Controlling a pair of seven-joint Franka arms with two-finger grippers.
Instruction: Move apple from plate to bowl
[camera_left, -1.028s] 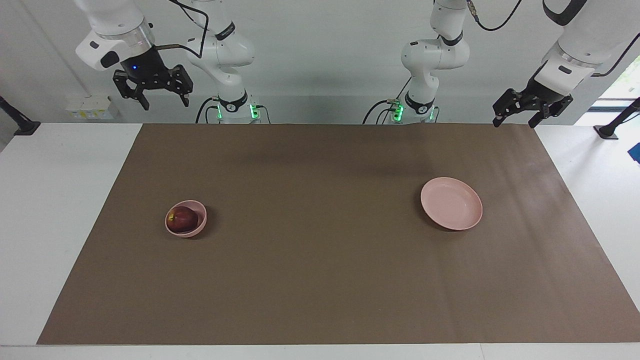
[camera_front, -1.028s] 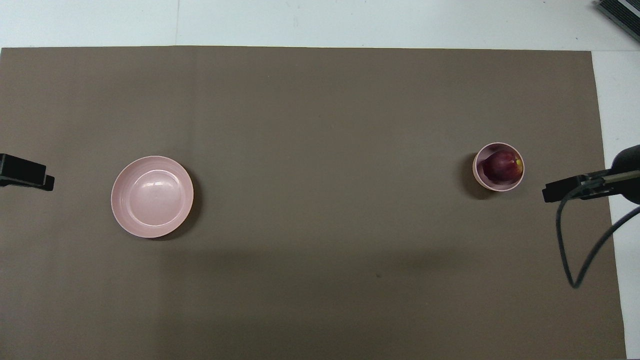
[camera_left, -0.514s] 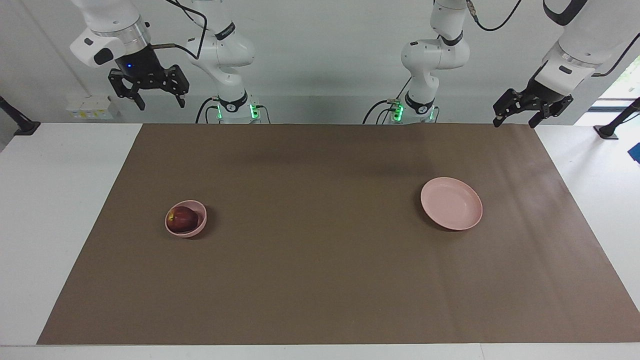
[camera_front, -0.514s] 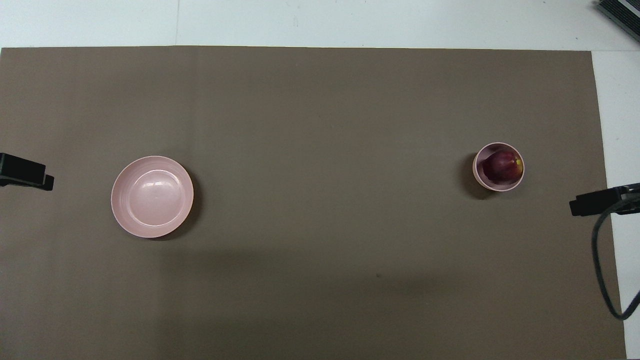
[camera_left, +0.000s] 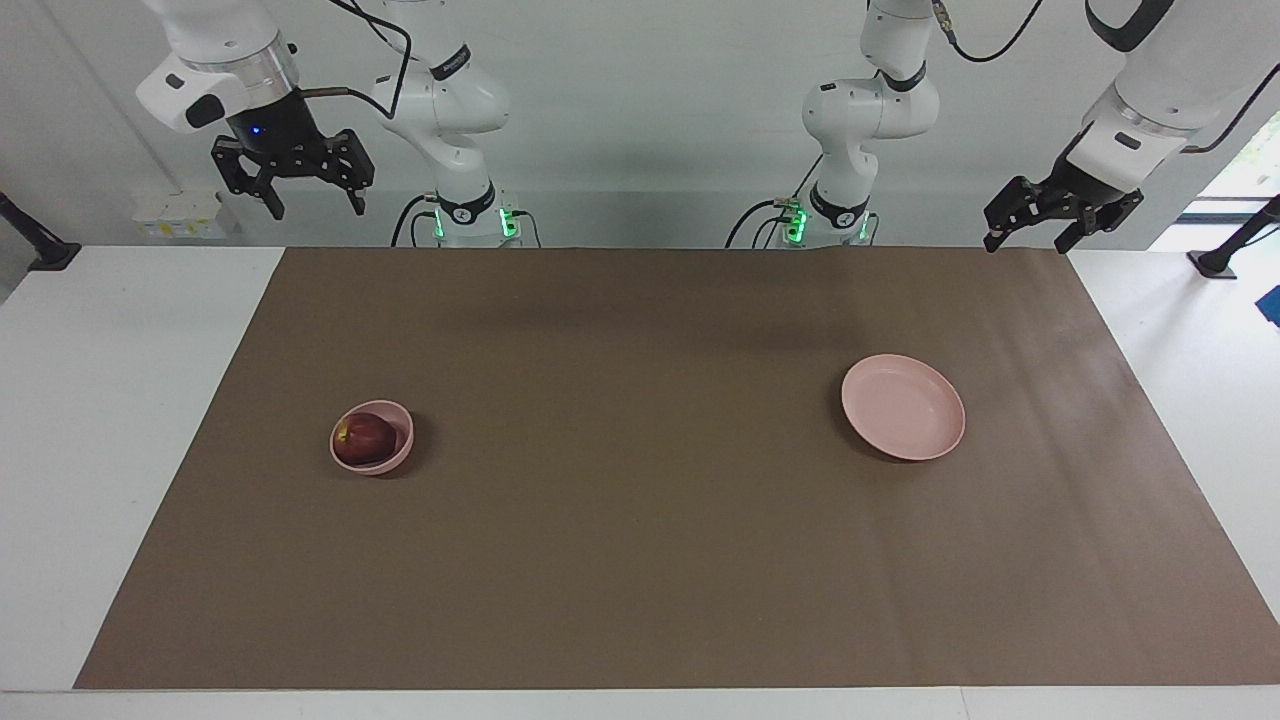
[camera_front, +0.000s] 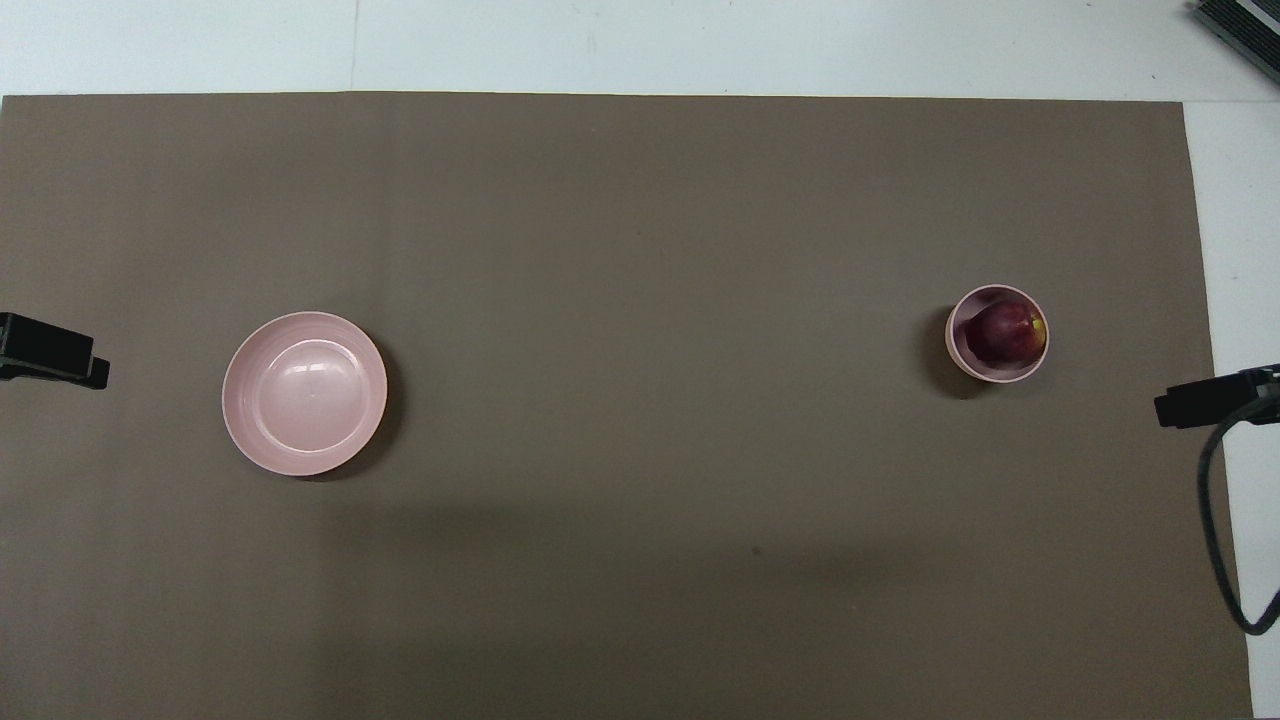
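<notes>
White wall at the robots' end; white tabletop (camera_left: 120, 420), most of it covered by a large brown mat (camera_left: 640, 560).

Two white Franka arms, bases at the mat's edge nearest the wall, green lights lit at both bases. Both raised, clear of the tabletop, reaching for nothing.

Plate (camera_left: 903, 407): flat, pale pink, low-rimmed, lying on the mat toward the left arm's end of the tabletop. Bare, nothing on it.

Right pincer (camera_left: 293, 180): black, held high over the side edge of the mat at the right arm's end, about midway along it. Fingers pointing down and spread well apart, gripping nothing. In the overhead view only a dark tip at the frame's edge, with a loop of black cable (camera_front: 1215, 540) hanging below.

Left pincer (camera_left: 1030, 232): black, tilted, held high over the side edge of the mat at the left arm's end, about midway along it. Fingers apart, as wide as possible, holding nothing.

Bowl (camera_left: 397, 459): small, deep, pale pink, standing on the mat toward the right arm's end, well apart from the plate and about as far from the robots.

Apple (camera_left: 363, 439): dark red with a small yellowish patch, resting inside the bowl and filling much of it. Touched by neither pincer.
</notes>
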